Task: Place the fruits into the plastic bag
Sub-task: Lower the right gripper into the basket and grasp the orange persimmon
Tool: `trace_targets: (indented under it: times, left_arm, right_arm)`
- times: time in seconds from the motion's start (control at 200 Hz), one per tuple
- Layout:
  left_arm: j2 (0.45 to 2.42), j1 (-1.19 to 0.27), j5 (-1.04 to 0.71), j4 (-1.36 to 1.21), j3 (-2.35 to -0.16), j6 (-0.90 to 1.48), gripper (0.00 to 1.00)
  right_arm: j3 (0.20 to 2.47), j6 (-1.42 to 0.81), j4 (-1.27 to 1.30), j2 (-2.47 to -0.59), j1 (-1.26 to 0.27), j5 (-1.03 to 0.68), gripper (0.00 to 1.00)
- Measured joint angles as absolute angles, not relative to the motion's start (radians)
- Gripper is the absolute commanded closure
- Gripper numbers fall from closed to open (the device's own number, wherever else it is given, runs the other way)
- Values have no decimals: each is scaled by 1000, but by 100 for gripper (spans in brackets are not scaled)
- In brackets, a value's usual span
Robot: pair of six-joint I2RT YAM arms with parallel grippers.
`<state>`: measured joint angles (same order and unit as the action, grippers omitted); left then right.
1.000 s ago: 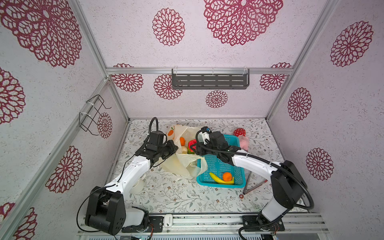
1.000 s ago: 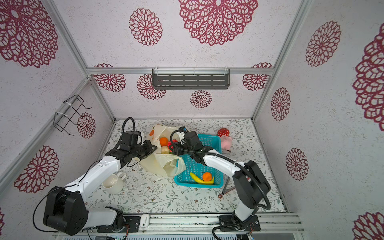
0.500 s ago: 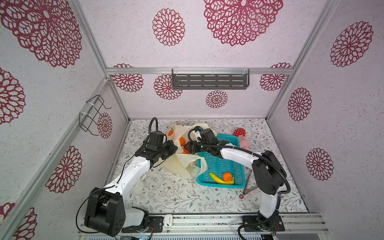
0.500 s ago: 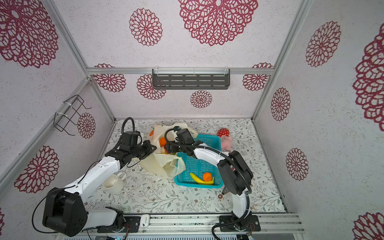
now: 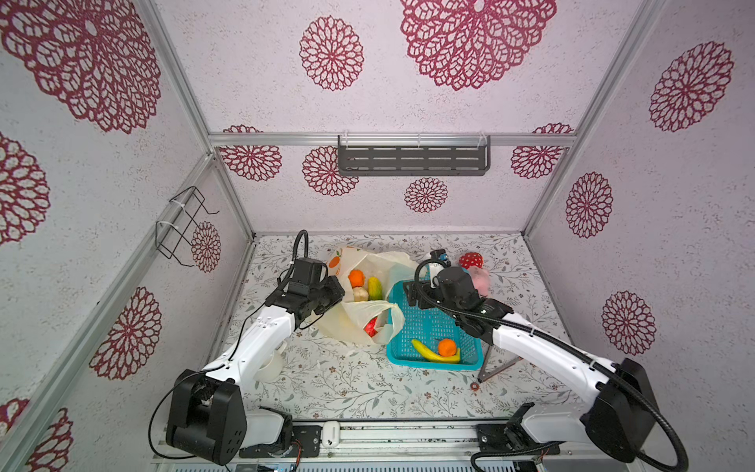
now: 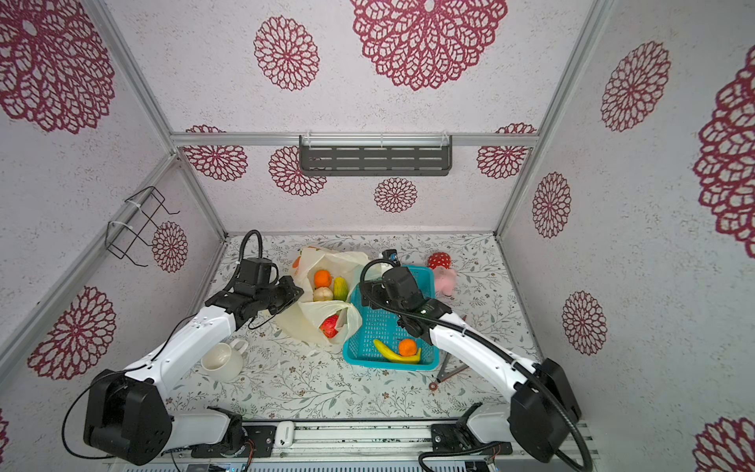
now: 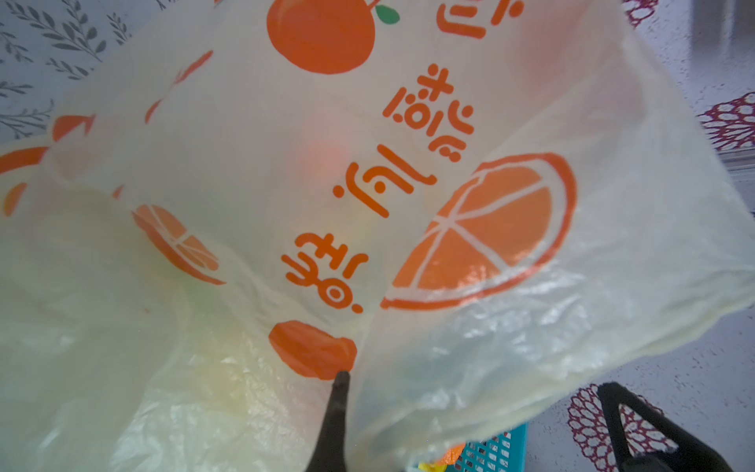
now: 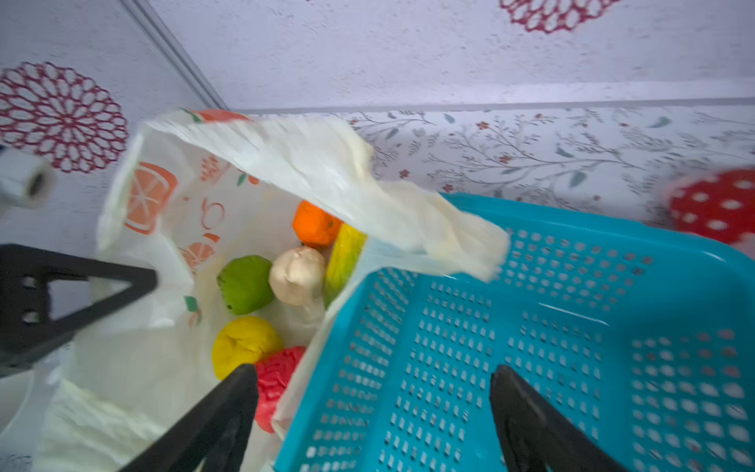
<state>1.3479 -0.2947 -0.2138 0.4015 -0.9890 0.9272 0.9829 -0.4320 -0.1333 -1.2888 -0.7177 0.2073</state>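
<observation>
- Left gripper (image 5: 336, 292): clamped tight on plastic bag (image 5: 347, 327) rim.
- Right gripper (image 8: 374, 372): jaws wide, empty, over teal basket (image 5: 425, 327) edge.
- Inside it: banana (image 5: 429, 354), orange (image 5: 447, 347).

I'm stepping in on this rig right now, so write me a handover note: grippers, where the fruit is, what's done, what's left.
The left gripper is shut on the plastic bag, holding its mouth open.
The right gripper is open and empty, over the edge of the teal basket beside the bag.
Done: orange, green oblong fruit, beige round fruit, green ball, lemon and red apple are in the bag.
Left: the banana and second orange lie in the basket.
</observation>
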Motion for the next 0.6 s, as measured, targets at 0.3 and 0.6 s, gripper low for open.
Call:
trace_targets:
  times: [0.3,0.6]
  left_arm:
    - [1385,-295,-195,410,-1019,927,100]
    - [1396,-295,-192,410,-1021,926,100]
  right_arm:
    - [881,-443,-460,-1279,-716,236,15]
    - [945,-445,-622,-1486,-715,211,21]
